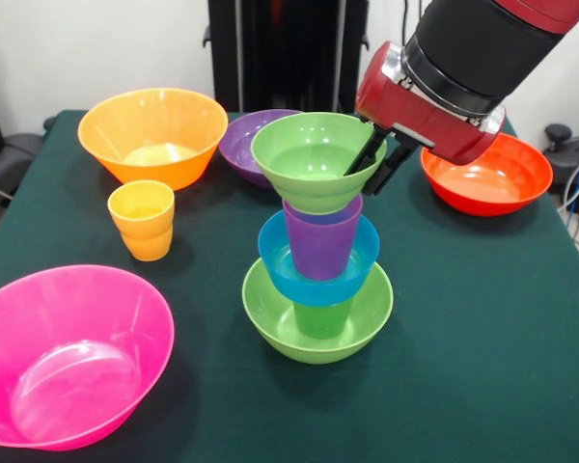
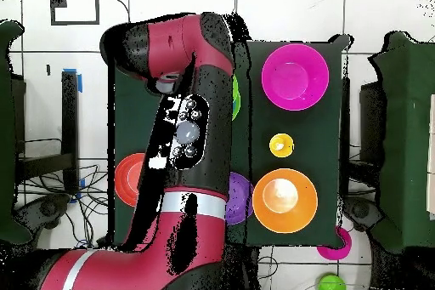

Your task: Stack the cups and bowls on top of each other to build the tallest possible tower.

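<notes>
Fingers (image 1: 379,160) straddle small green bowl's (image 1: 314,159) rim atop tower (image 1: 317,256).

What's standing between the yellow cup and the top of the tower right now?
The gripper itself: its fingers straddle the rim of the small green bowl topping the tower. The yellow cup stands apart beside it, with bare table between.
</notes>
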`<action>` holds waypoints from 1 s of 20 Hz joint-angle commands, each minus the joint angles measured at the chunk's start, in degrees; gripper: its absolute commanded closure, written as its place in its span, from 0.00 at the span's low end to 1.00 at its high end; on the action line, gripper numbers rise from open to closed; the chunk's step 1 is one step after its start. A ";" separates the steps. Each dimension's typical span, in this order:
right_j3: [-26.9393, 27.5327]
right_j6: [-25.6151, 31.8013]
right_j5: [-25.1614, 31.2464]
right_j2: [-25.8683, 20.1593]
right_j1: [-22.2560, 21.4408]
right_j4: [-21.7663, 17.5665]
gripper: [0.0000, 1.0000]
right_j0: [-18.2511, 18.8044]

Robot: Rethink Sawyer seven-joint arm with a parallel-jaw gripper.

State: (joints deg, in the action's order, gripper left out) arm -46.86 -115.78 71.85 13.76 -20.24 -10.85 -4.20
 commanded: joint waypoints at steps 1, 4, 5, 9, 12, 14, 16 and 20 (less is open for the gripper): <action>-5.99 7.09 -1.83 -7.00 0.54 -0.89 1.00 -0.62; -6.08 7.05 -2.04 -6.97 0.54 -0.97 1.00 -0.67; -6.10 7.11 -2.11 -6.97 0.53 -1.02 1.00 -0.68; -6.33 6.87 -2.38 -7.02 0.46 -0.94 1.00 -0.77; -6.25 6.62 -2.29 -6.99 0.53 -0.89 1.00 -0.91; -6.50 6.35 -2.47 -6.96 0.46 -0.88 1.00 -1.02; -6.56 6.23 -2.73 -6.90 0.48 -0.98 1.00 -1.12; -6.81 6.49 -3.32 -6.85 0.42 -1.26 1.00 -1.11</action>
State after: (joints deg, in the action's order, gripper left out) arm -47.81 -115.78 71.85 13.72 -20.25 -10.84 -4.51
